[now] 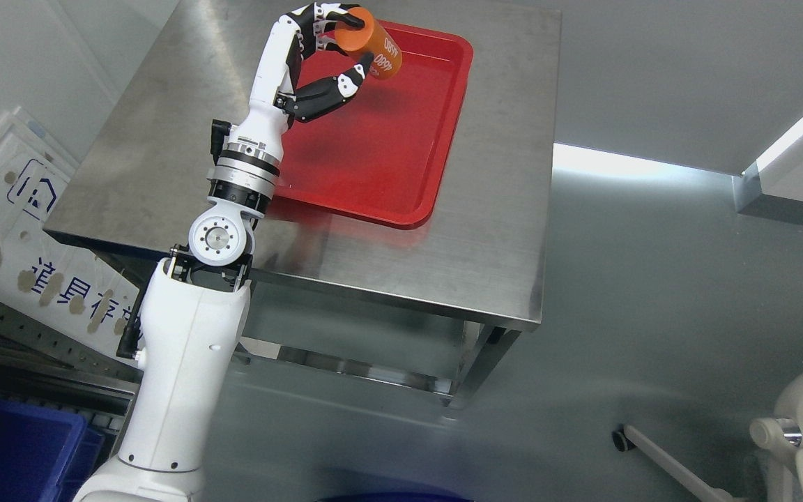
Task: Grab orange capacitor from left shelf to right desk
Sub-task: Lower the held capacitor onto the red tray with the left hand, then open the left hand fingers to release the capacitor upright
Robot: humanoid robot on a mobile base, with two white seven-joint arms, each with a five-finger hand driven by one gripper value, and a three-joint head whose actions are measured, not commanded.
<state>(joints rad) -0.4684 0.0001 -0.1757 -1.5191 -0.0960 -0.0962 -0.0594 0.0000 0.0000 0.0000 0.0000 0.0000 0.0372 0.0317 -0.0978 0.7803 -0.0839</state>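
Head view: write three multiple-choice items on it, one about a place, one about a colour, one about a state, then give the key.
1. Where is the orange capacitor?
A. Above the tray's far-left corner
B. On the floor
C. In the blue bin

2. What colour is the tray on the steel table?
A. Green
B. Red
C. White

3. What is the left hand doing?
A. Hanging open
B. Pressing flat on the table
C. Gripping the capacitor

Key: 1 A, it shows over that corner of the tray. 2 B, the tray is plainly red. 3 C, its fingers and thumb close around the cylinder.
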